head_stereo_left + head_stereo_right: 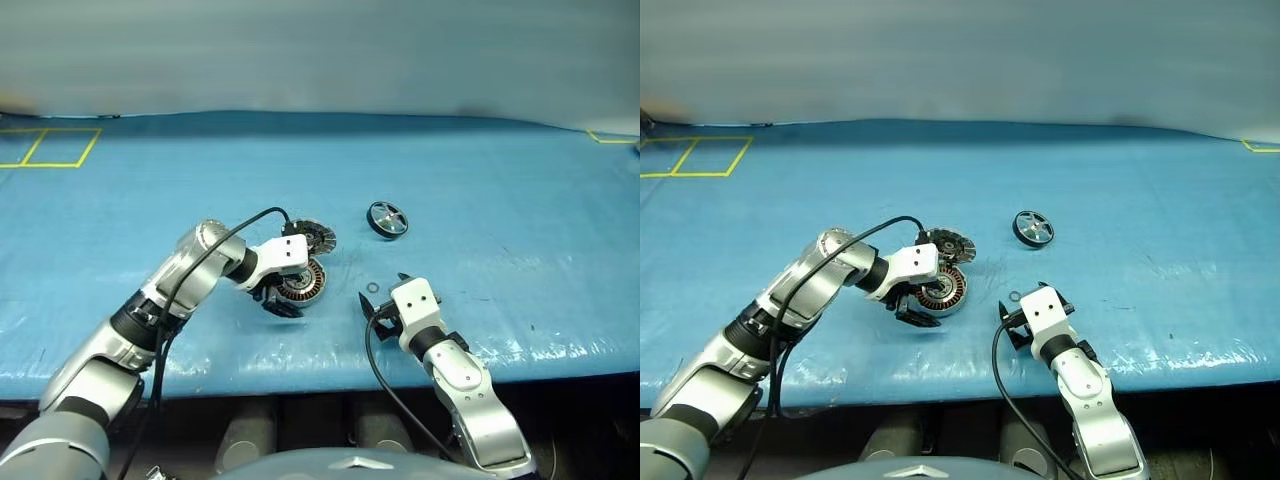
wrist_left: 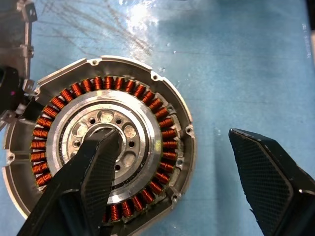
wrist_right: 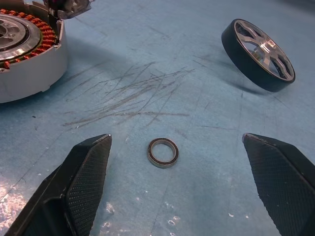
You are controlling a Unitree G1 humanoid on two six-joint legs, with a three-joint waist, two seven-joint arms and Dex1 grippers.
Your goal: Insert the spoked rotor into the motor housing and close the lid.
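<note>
Blue sheeting covers the worktop (image 1: 520, 200), and on it the motor housing (image 1: 302, 281) is set flat with its cavity facing straight up, so that the ring of copper coils and the drilled silver hub are exposed; its axis is therefore upright. The lid (image 1: 316, 236) is swung back just beyond the housing, on the far side from the robot, apparently hinged to its rim and tilted up, with its inner face turned toward the robot. The spoked rotor (image 1: 387, 220) is placed well apart from the housing, beyond it and to the robot's right, propped on its rim at a lean, so that its axis points obliquely upward and not vertically. A small metal ring (image 3: 163, 152) is seen lying flat on the sheet between the housing and the right gripper (image 1: 388, 303). The left gripper (image 2: 170, 184) is held over the housing with its jaws spread and nothing grasped, one finger hanging above the hub and the other outside the rim. The right gripper's jaws are likewise released, straddling the small ring without touching it. The step in hand is judged to be the fetching of the small ring; the rotor should be taken by its black rim, not by the spokes, and brought level before it is lowered, so that its axis is lined up with the housing's. The left gripper should be cleared from the cavity first, and the lid left back until the rotor is seated.
</note>
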